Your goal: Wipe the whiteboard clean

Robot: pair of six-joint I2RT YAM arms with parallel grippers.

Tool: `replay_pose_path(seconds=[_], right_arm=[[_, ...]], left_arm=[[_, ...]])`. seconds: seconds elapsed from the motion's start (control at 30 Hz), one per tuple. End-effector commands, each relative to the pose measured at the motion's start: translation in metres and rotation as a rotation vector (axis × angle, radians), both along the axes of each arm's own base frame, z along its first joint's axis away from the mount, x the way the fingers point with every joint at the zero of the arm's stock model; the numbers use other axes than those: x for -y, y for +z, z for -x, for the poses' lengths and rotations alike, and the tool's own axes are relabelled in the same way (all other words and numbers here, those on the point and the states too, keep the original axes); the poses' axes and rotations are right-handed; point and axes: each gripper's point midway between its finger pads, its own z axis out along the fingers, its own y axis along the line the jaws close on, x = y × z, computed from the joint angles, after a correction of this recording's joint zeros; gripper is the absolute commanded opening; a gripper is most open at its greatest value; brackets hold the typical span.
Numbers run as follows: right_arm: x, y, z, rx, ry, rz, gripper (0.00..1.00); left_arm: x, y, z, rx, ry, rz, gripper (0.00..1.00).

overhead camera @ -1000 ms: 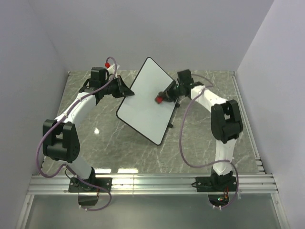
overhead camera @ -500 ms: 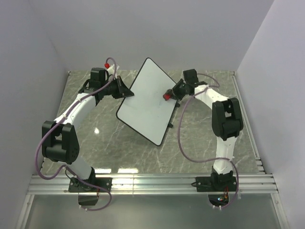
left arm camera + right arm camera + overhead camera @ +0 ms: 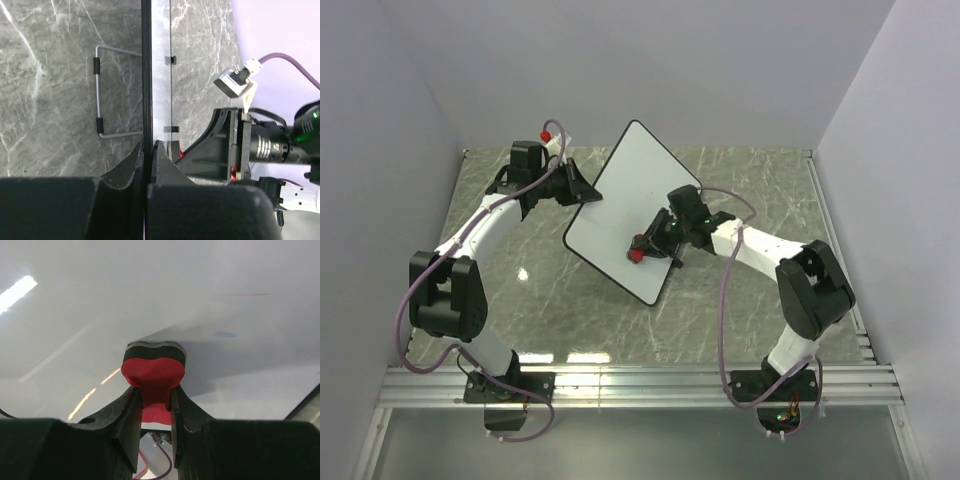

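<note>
Left arm: elbow bent out at the left, forearm reaching toward the far middle of the grey marble counter (image 3: 770,180). Left tool (image 3: 148,150) fully closed, pinching the left edge of the whiteboard (image 3: 620,200), which is held tilted over the counter. Right arm: stretched low and leftward to the board's lower middle. Right tool (image 3: 152,397) narrowly parted, clamping a red eraser (image 3: 152,371) whose dark pad lies against the white face.
</note>
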Motion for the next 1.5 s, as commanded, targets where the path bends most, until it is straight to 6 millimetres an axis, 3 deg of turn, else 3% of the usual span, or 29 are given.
replay_pose_path(seconds=[0.0,0.03,0.2,0.23,0.3,0.33,0.47,0.57,0.63,0.67,0.83,0.87,1.0,1.1,1.17,1.3,1.47], right_arm=[[0.021,-0.019,-0.008,-0.052,-0.047,0.034,0.0],[0.027,-0.022,-0.016,-0.049,-0.063,0.045,0.0],[0.065,-0.019,-0.104,-0.02,-0.184,0.082,0.0],[0.066,-0.01,-0.132,0.013,-0.2,0.076,0.0],[0.078,-0.006,-0.158,0.021,-0.222,0.101,0.0],[0.075,0.006,-0.184,0.06,-0.228,0.094,0.0],[0.072,0.01,-0.21,0.058,-0.212,0.116,0.0],[0.052,0.002,-0.194,0.028,-0.172,0.085,0.0],[0.037,0.009,-0.181,0.045,-0.143,0.053,0.0],[0.027,-0.003,-0.165,0.015,-0.117,0.055,0.0],[-0.04,0.015,-0.112,-0.009,0.014,-0.044,0.0],[-0.063,0.019,-0.09,-0.015,0.07,-0.043,0.0],[-0.102,0.035,-0.055,-0.039,0.129,-0.106,0.0],[-0.103,0.03,-0.046,-0.072,0.12,-0.134,0.0],[-0.09,0.017,-0.046,-0.089,0.095,-0.104,0.0],[-0.049,-0.004,-0.065,-0.101,0.011,-0.053,0.0],[0.036,-0.035,-0.099,-0.132,-0.161,0.023,0.0]], left_arm=[[0.009,-0.033,0.013,-0.023,-0.088,-0.092,0.0],[0.009,-0.033,0.013,-0.024,-0.088,-0.092,0.0],[0.009,-0.031,0.017,-0.025,-0.09,-0.082,0.0],[0.01,-0.03,0.018,-0.024,-0.091,-0.079,0.0],[0.01,-0.029,0.02,-0.024,-0.094,-0.078,0.0],[0.011,-0.029,0.02,-0.024,-0.094,-0.079,0.0],[0.01,-0.025,0.021,-0.017,-0.092,-0.08,0.0],[0.009,-0.027,0.021,-0.015,-0.089,-0.086,0.0],[0.008,-0.029,0.021,-0.018,-0.085,-0.092,0.0],[0.008,-0.03,0.021,-0.017,-0.086,-0.092,0.0],[0.01,-0.033,0.016,-0.024,-0.09,-0.092,0.0],[0.01,-0.034,0.014,-0.026,-0.09,-0.093,0.0],[0.012,-0.031,0.009,-0.02,-0.092,-0.091,0.0],[0.012,-0.03,0.007,-0.023,-0.093,-0.092,0.0],[0.012,-0.03,0.007,-0.02,-0.093,-0.092,0.0],[0.011,-0.031,0.011,-0.023,-0.094,-0.091,0.0],[0.01,-0.029,0.014,-0.016,-0.091,-0.091,0.0]])
